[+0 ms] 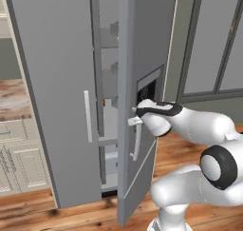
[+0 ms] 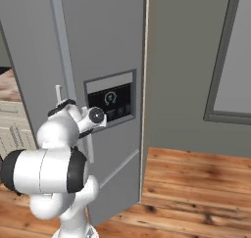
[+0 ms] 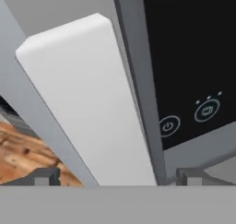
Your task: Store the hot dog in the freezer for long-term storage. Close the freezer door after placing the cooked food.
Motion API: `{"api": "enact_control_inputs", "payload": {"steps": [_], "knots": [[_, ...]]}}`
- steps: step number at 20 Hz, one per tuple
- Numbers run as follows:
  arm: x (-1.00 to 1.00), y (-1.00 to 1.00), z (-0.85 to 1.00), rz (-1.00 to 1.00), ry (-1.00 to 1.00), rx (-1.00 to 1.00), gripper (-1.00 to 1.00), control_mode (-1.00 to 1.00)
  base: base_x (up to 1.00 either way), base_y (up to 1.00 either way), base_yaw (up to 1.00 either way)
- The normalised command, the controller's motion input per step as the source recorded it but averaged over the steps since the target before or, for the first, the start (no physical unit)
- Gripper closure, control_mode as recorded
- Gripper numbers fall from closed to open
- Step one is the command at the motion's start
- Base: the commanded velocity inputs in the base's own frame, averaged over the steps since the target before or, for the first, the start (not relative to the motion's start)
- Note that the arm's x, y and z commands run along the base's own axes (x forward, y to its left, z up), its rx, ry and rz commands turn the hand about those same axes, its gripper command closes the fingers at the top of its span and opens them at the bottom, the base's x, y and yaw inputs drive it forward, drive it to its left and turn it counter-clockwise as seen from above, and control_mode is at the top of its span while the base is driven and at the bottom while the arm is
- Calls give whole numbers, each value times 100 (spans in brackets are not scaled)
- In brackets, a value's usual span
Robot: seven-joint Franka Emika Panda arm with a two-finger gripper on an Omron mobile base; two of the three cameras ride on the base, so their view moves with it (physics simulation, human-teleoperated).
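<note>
Straddling the pale handle [image 3: 92, 108], the gripper [image 3: 117, 176] sits with fingers spread, not clamped. The freezer door [image 1: 137, 144] stands ajar; closing it looks left.

The tall grey freezer [image 1: 52, 92] stands upright with grey shelves showing inside. Its narrow freezer door [image 1: 137, 144], bearing a black dispenser panel and a pale vertical handle, hangs partly open, swung outward from the cabinet.

no readable words or numbers, power and camera-like icons on the black dispenser panel [image 3: 193, 66]
</note>
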Motion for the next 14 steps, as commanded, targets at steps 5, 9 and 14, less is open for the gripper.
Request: {"api": "enact_control_inputs", "payload": {"steps": [5,9,14], "knots": [[35,25,7,-19,5,-13,-100,-100,0,0,0],[35,14,23,-13,8,-16,-100,-100,0,0,0],[35,6,15,-11,5,-17,-100,-100,0,0,0]]}}
